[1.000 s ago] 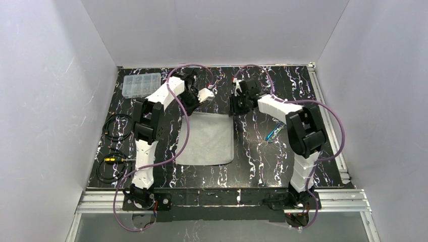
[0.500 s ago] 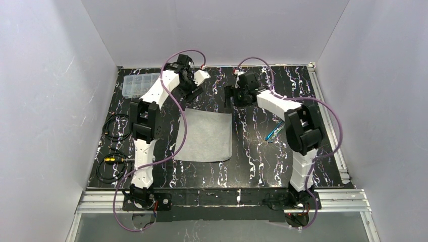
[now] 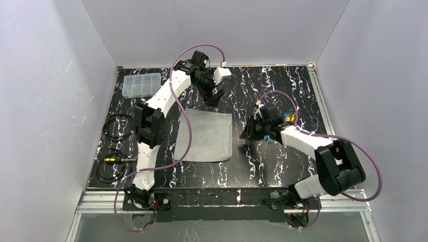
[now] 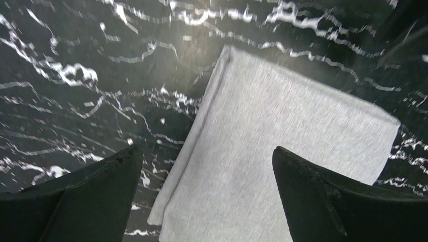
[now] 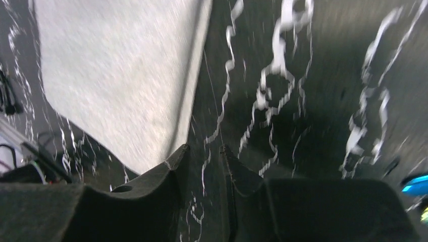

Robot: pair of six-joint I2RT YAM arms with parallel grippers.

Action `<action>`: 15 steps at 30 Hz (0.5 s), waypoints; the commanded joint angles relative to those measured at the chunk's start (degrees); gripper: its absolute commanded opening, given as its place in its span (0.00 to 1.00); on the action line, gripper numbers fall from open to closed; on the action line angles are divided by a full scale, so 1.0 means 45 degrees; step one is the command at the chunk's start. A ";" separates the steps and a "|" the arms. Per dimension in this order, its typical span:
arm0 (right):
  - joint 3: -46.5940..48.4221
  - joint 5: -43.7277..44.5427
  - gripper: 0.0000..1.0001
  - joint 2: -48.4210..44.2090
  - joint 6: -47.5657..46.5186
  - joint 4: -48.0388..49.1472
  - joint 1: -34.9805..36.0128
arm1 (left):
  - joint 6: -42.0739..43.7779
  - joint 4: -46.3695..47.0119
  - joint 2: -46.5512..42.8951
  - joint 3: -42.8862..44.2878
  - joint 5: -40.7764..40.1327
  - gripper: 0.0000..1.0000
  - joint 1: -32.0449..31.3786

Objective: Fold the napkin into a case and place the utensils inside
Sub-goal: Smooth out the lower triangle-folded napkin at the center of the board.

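Observation:
The napkin (image 3: 207,136) lies flat on the black marbled table as a light-grey layered rectangle, and it also fills part of the left wrist view (image 4: 282,151). Over its far edge hangs my left gripper (image 3: 214,96) (image 4: 207,151), open wide and holding nothing. Just off the cloth's right edge is my right gripper (image 3: 248,132) (image 5: 204,147). Its jaws are a narrow gap apart with only bare table between them, and the napkin (image 5: 116,75) lies to their left. A bright blue utensil (image 5: 416,182) peeks in at the right edge of the right wrist view. My right arm partly hides the utensils from above.
A clear plastic compartment box (image 3: 141,84) stands at the back left. Black cable coils (image 3: 117,126) (image 3: 112,166) lie along the left side. White walls enclose the table on three sides. Purple cables loop off both arms.
Both grippers let go of the napkin's far edge, which now lies flat. The left gripper opened wide and shifted right. The right arm swung toward the near side, beside the cloth's right edge, its jaws narrowing.

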 commanded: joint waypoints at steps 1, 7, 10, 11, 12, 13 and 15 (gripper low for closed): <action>-0.1603 -0.1457 0.35 -0.0996 0.1355 0.1896 0.0084 | -0.0613 0.0403 -0.0091 0.0797 0.0921 0.98 -0.0025; -0.2799 -0.2317 0.31 -0.1100 0.2233 0.3640 0.0215 | 0.1660 -0.0109 0.0198 -0.0071 0.1086 0.90 -0.0820; -0.2877 -0.2662 0.26 -0.0666 0.2427 0.4076 0.0241 | 0.1687 0.0114 0.0450 -0.0617 0.1362 0.85 -0.1091; -0.2934 -0.2762 0.24 -0.0497 0.2548 0.4288 0.0252 | 0.1513 0.0300 0.0615 -0.0685 0.1283 0.85 -0.1150; -0.2975 -0.2816 0.22 -0.0350 0.2606 0.4434 0.0270 | 0.1364 0.0379 0.0802 -0.0623 0.1207 0.84 -0.1199; -0.3005 -0.2852 0.20 -0.0236 0.2657 0.4584 0.0300 | 0.1228 0.0419 0.1020 -0.0503 0.1178 0.84 -0.1240; -0.3023 -0.2851 0.16 0.0027 0.2682 0.4721 0.0325 | 0.0938 0.0423 0.1406 -0.0221 0.1254 0.81 -0.1292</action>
